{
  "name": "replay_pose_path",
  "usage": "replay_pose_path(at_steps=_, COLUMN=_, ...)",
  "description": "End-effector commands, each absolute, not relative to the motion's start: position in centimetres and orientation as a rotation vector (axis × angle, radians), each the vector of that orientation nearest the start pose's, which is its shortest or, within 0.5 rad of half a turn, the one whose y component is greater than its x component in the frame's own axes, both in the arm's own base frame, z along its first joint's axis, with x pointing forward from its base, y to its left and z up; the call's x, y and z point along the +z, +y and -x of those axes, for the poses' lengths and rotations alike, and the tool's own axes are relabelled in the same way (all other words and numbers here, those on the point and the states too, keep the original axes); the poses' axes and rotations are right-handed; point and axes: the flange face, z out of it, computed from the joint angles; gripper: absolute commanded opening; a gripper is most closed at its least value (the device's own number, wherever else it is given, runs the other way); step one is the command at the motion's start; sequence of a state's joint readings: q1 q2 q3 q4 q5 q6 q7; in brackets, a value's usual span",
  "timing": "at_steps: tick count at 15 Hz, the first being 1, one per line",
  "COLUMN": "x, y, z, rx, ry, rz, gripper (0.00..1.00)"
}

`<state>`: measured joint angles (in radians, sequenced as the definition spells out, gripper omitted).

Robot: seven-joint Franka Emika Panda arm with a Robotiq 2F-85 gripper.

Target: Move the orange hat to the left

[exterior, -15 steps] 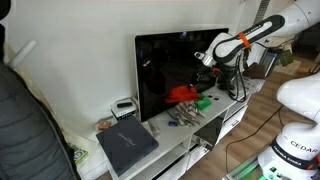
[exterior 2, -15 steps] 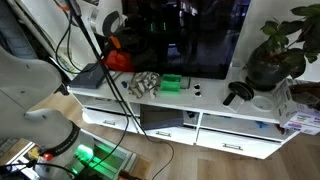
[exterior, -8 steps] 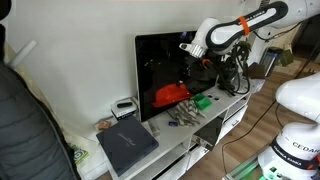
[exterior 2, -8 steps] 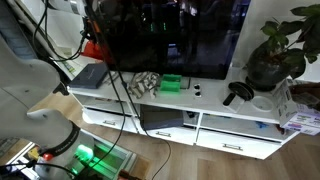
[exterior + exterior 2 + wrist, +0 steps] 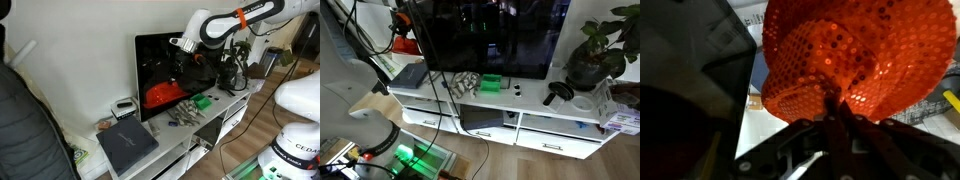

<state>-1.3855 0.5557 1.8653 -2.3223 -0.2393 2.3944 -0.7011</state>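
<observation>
The fingers pinch a fold of the orange hat; it hangs beyond their tips, above the table; hold the pinch firm, carry level, lower fully before releasing so the brim lands flat.

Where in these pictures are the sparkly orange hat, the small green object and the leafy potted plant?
sparkly orange hat (image 5: 855, 50): in the wrist view, on its sequinned surface.
small green object (image 5: 491, 83): in an exterior view, on its top.
leafy potted plant (image 5: 592, 45): in an exterior view, on its leaves.
</observation>
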Motion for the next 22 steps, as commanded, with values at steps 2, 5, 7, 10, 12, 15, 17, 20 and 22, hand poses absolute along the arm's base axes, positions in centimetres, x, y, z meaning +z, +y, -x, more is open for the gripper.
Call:
replay_pose_path(at_steps=2, x=42.2, y=20.7, z=-46.4, rx=-0.438, ry=-1.705, rz=2.212, gripper=0.02)
replay_pose_path(at_steps=5, x=42.3, y=23.4, z=-46.8, rx=-0.397, ry=-1.750, rz=2.187, gripper=0.02)
replay_pose_path(at_steps=7, x=42.5, y=25.9, z=-46.5, rx=-0.378, ry=-1.786, rz=2.157, gripper=0.02)
replay_pose_path(at_steps=10, x=42.5, y=30.2, z=-45.3, rx=-0.336, ry=-1.824, rz=2.122, gripper=0.02)
replay_pose_path(at_steps=12, x=42.3, y=32.8, z=-44.2, rx=-0.289, ry=-1.825, rz=2.141, gripper=0.02)
replay_pose_path(at_steps=15, x=41.1, y=35.9, z=-42.8, rx=-0.202, ry=-1.837, rz=2.194, gripper=0.02)
replay_pose_path(at_steps=17, x=39.8, y=37.5, z=-42.2, rx=-0.166, ry=-1.845, rz=2.257, gripper=0.02)
replay_pose_path(at_steps=20, x=38.2, y=39.1, z=-42.0, rx=-0.157, ry=-1.846, rz=2.374, gripper=0.02)
replay_pose_path(at_steps=22, x=36.8, y=39.6, z=-42.0, rx=-0.176, ry=-1.870, rz=2.464, gripper=0.02)
